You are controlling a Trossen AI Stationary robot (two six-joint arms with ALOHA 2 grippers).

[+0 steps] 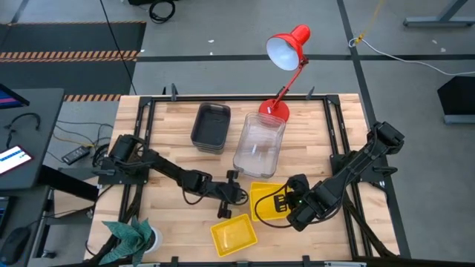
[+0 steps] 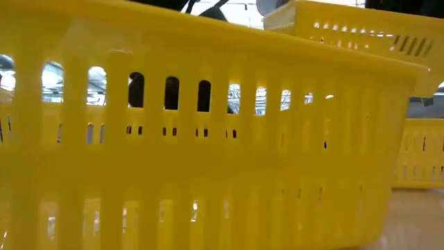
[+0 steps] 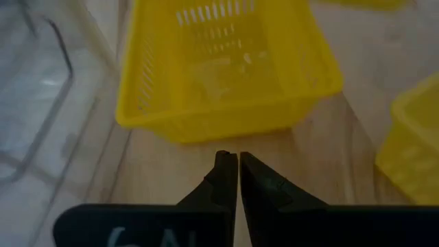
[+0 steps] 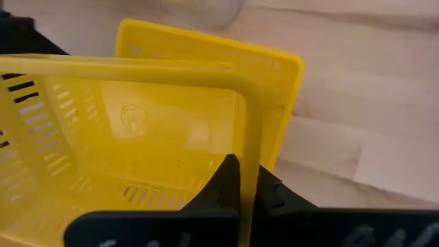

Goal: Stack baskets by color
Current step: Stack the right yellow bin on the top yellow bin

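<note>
Right pincer (image 1: 291,206): clamped on the rim of a yellow basket (image 4: 137,130), the wall pinched between its fingers in the right wrist view. Carried basket sits lower centre-right of the high view, above a second yellow basket (image 1: 261,194) resting on the surface (image 1: 171,156); in the right wrist view the lower one shows just beyond and beneath the held rim.

Left pincer (image 3: 238,180): fingers all but together, grasping nothing, pointed at the flat-lying yellow basket from close by; lower centre of the high view.

Third yellow basket (image 1: 234,234): alone, bottom centre of the high view, apart from the other two.

Dark grey baskets (image 1: 211,126): upper centre-left, apparently already nested, though the count cannot be read from above.

Clear baskets (image 1: 260,142): centre, beside the red desk lamp (image 1: 288,46); likewise seemingly nested.

Step in hand, by judgement: yellow stack under way, held basket on its way into the one below.

Next move calls for: squaring the held basket's corners over the lower one, lowering it level, then letting go. The stray yellow basket remains to be fetched.
</note>
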